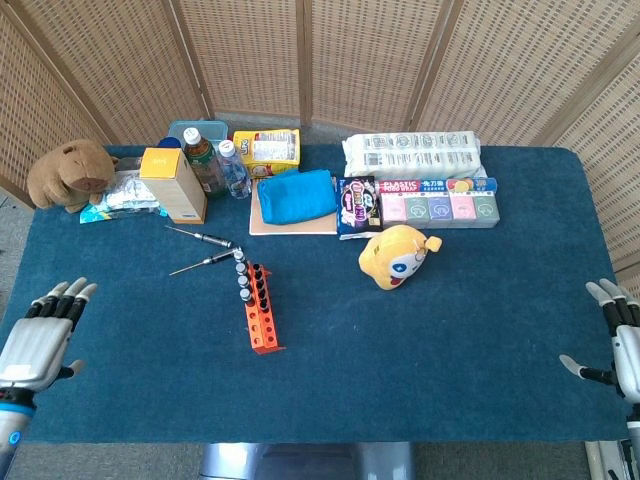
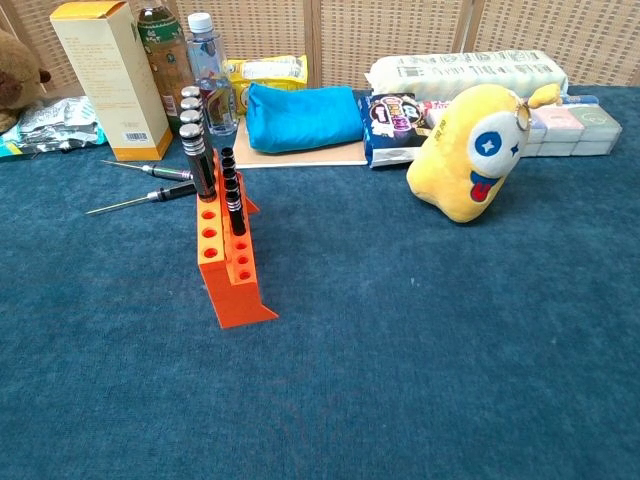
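Note:
My left hand [image 1: 40,335] hovers over the near left part of the blue table [image 1: 450,340], fingers spread and empty. My right hand [image 1: 620,345] shows at the right edge, fingers apart, holding nothing. An orange rack [image 1: 260,310] [image 2: 228,265] with several black screwdriver handles stands mid-table, well to the right of the left hand. Two loose screwdrivers [image 1: 203,250] [image 2: 145,185] lie behind the rack. A yellow plush toy [image 1: 397,255] [image 2: 472,150] sits right of centre. Neither hand appears in the chest view.
Along the back stand a brown capybara plush [image 1: 70,172], a yellow carton [image 1: 174,184], two bottles [image 1: 215,160], a blue pouch [image 1: 296,196] on a board, snack packs [image 1: 358,205], a pill organiser [image 1: 440,205] and a wrapped roll pack [image 1: 412,155]. Wicker screens close the rear.

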Motion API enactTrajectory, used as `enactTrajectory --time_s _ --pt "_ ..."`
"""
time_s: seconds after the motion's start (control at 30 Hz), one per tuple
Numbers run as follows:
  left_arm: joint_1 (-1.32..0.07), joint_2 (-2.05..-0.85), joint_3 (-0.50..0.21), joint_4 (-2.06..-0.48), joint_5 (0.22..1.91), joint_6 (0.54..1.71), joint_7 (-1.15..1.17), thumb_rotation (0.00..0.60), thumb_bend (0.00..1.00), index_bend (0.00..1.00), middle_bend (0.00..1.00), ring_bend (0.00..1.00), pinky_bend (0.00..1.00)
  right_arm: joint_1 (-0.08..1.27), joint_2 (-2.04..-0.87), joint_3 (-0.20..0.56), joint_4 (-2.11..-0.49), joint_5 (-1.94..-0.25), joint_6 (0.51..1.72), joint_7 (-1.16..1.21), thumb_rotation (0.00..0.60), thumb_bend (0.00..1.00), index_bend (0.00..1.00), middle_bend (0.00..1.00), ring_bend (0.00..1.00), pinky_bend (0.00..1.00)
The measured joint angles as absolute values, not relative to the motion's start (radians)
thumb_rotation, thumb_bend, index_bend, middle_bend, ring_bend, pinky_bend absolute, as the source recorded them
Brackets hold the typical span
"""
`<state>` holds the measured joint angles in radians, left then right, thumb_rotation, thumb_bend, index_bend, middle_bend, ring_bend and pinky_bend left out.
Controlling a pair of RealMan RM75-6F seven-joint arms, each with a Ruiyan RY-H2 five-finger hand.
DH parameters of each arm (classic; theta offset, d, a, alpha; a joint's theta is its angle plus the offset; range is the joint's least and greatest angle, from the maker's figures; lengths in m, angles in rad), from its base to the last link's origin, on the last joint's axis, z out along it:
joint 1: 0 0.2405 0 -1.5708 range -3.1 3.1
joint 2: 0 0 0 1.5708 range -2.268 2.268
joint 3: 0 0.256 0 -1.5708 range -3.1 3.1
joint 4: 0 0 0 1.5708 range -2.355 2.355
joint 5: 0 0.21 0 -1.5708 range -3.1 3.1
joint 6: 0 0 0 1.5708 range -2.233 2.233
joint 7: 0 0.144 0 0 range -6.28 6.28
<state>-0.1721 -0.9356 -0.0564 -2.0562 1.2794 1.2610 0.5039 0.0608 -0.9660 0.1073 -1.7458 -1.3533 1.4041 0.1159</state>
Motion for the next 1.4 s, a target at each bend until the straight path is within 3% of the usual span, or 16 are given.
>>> enactTrajectory --time_s 0.03,0.07,0.1,0.17,0.33,0.43,0.7,1.13,1.4 --pt "-0.187 -0.939 -0.068 -2.06 1.259 1.252 0.511 0.6 0.15 0.0 0.68 0.69 0.62 0.062 -0.967 0.109 -1.744 -1.348 1.4 0.116 0.6 0.0 0.09 0.05 0.01 0.0" --pt "-0.198 -0.943 -0.079 -2.062 1.245 1.247 0.515 0.6 0.16 0.0 0.81 0.81 0.75 0.064 -0.967 0.11 -1.742 -1.344 1.397 0.117 0.6 0.0 0.09 0.05 0.01 0.0" --pt "-0.21 -0.95 -0.091 -2.062 1.234 1.244 0.518 0.6 0.18 0.0 0.92 0.92 0.88 0.065 -0.967 0.111 -1.74 -1.34 1.394 0.118 0.6 0.0 0.09 0.05 0.01 0.0" --pt "-0.247 -0.977 -0.122 -2.051 1.213 1.232 0.518 0.6 0.21 0.0 0.99 0.99 0.98 0.068 -0.969 0.113 -1.735 -1.332 1.385 0.12 0.6 0.0 0.09 0.05 0.01 0.0" --pt "-0.34 -1.053 -0.183 -2.0 1.115 1.189 0.543 0.6 0.29 0.01 1.0 1.0 1.0 0.075 -0.973 0.115 -1.726 -1.318 1.368 0.122 0.6 0.0 0.09 0.05 0.01 0.0" --pt "-0.391 -1.092 -0.207 -1.968 1.047 1.159 0.563 0.6 0.31 0.07 1.0 1.0 1.0 0.078 -0.975 0.117 -1.722 -1.312 1.361 0.123 0.6 0.0 0.09 0.05 0.01 0.0" --pt "-0.535 -1.189 -0.243 -1.88 0.802 1.068 0.641 0.6 0.28 0.16 1.0 1.0 1.0 0.087 -0.979 0.116 -1.712 -1.3 1.335 0.124 0.6 0.0 0.09 0.05 0.01 0.0" --pt "-0.774 -1.284 -0.223 -1.726 0.492 0.928 0.777 0.6 0.26 0.16 1.0 1.0 1.0 0.089 -0.975 0.116 -1.713 -1.291 1.325 0.127 0.6 0.0 0.09 0.05 0.01 0.0" --pt "-0.875 -1.342 -0.19 -1.636 0.41 0.882 0.8 0.6 0.2 0.16 1.0 1.0 1.0 0.088 -0.974 0.117 -1.713 -1.289 1.327 0.128 0.6 0.0 0.09 0.05 0.01 0.0"
